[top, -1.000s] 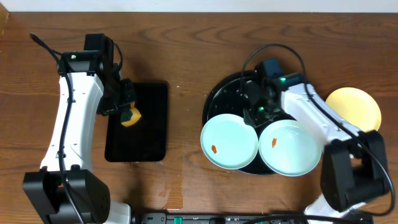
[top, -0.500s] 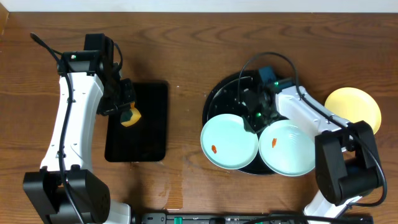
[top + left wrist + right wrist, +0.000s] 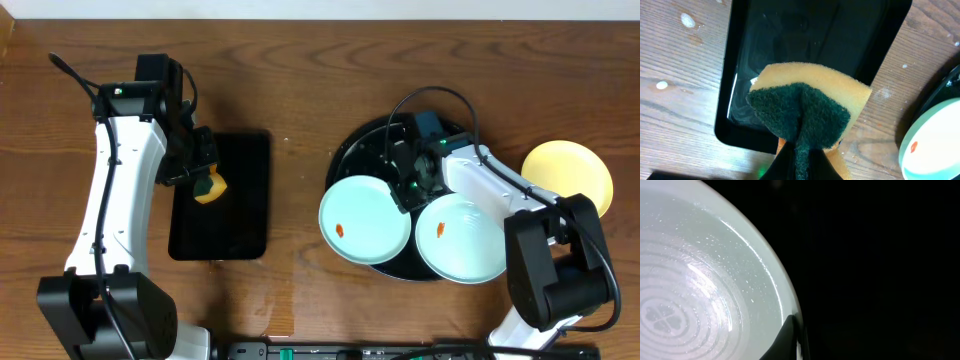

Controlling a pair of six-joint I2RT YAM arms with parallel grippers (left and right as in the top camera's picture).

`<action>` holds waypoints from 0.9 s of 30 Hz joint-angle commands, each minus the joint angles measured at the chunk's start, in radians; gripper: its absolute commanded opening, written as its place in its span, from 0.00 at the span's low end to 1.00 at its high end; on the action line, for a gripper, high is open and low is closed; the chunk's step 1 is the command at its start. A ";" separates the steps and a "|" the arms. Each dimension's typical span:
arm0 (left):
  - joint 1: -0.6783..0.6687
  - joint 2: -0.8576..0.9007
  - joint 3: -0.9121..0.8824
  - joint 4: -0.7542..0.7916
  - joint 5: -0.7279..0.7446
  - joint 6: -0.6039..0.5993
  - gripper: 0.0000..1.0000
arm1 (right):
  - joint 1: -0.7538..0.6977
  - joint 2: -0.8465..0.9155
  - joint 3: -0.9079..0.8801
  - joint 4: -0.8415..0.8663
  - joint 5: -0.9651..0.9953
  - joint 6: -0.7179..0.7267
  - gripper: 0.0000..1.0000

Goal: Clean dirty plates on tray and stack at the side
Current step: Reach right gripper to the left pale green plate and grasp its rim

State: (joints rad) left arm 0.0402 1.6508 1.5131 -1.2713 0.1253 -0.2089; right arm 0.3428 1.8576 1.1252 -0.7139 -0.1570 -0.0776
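Observation:
Two pale mint-blue plates lie on the round black tray (image 3: 358, 158); the left one (image 3: 365, 222) and the right one (image 3: 462, 240) each carry a small orange smear. A pale yellow plate (image 3: 568, 174) lies on the table right of the tray. My right gripper (image 3: 408, 190) is shut on the back rim of the left mint plate (image 3: 700, 295), its fingers (image 3: 797, 340) pinching the edge over the tray (image 3: 880, 270). My left gripper (image 3: 205, 182) is shut on a yellow-and-green sponge (image 3: 805, 105), held over the rectangular tray.
A smaller rectangular black tray (image 3: 235, 225) lies on the wooden table at the left, under the sponge, and shows in the middle of the left wrist view (image 3: 805, 35). The left mint plate's edge (image 3: 935, 140) shows at that view's right. Cables loop behind the round tray.
My right gripper has moved down onto the left mint plate's rim. That plate has shifted slightly left. The left arm has not moved.

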 commanded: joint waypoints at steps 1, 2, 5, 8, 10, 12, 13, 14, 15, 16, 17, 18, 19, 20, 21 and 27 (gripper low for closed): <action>0.002 -0.028 0.000 -0.002 -0.002 0.010 0.08 | -0.006 0.006 0.012 0.040 0.263 0.082 0.01; 0.002 -0.028 0.000 -0.002 -0.002 0.010 0.08 | -0.006 0.005 0.016 0.049 0.285 0.082 0.01; 0.002 -0.028 0.000 -0.002 -0.002 0.010 0.08 | -0.006 0.005 0.029 0.063 0.385 0.115 0.01; 0.002 -0.028 0.000 -0.002 -0.002 0.010 0.08 | -0.010 0.005 0.050 0.072 0.471 0.092 0.01; 0.002 -0.028 0.000 -0.002 -0.002 0.010 0.08 | -0.008 0.005 0.068 0.077 0.470 0.042 0.01; 0.002 -0.028 0.000 -0.002 -0.002 0.010 0.08 | -0.007 0.005 0.082 0.083 0.472 0.028 0.01; 0.002 -0.028 0.000 -0.002 -0.002 0.010 0.08 | -0.008 0.005 0.089 0.088 0.472 0.028 0.01; 0.002 -0.028 0.000 -0.002 -0.002 0.010 0.08 | -0.008 0.005 0.090 0.098 0.472 0.035 0.01; 0.002 -0.028 0.000 -0.002 -0.002 0.010 0.08 | -0.008 0.005 0.090 0.108 0.472 0.044 0.01; 0.002 -0.028 0.000 -0.002 -0.002 0.010 0.08 | -0.009 0.005 0.090 0.119 0.471 0.050 0.01; 0.002 -0.028 0.000 -0.002 -0.002 0.010 0.08 | -0.010 0.005 0.090 0.125 0.472 0.055 0.01; 0.002 -0.028 0.000 -0.002 -0.002 0.010 0.08 | -0.010 0.005 0.090 0.132 0.472 0.054 0.01; 0.002 -0.028 0.000 -0.002 -0.002 0.010 0.08 | -0.010 0.005 0.090 0.135 0.471 0.055 0.01; 0.002 -0.028 0.000 -0.002 -0.002 0.010 0.08 | -0.010 0.005 0.090 0.136 0.471 0.055 0.01; 0.002 -0.028 -0.001 -0.002 -0.002 0.010 0.08 | -0.010 0.005 0.090 0.134 0.470 0.055 0.03; 0.002 -0.025 -0.029 0.006 -0.003 0.014 0.09 | -0.050 0.005 0.091 0.062 0.259 0.060 0.15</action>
State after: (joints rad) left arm 0.0402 1.6508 1.5127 -1.2709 0.1249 -0.2085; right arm 0.3321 1.8572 1.1980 -0.6285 0.2451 -0.0292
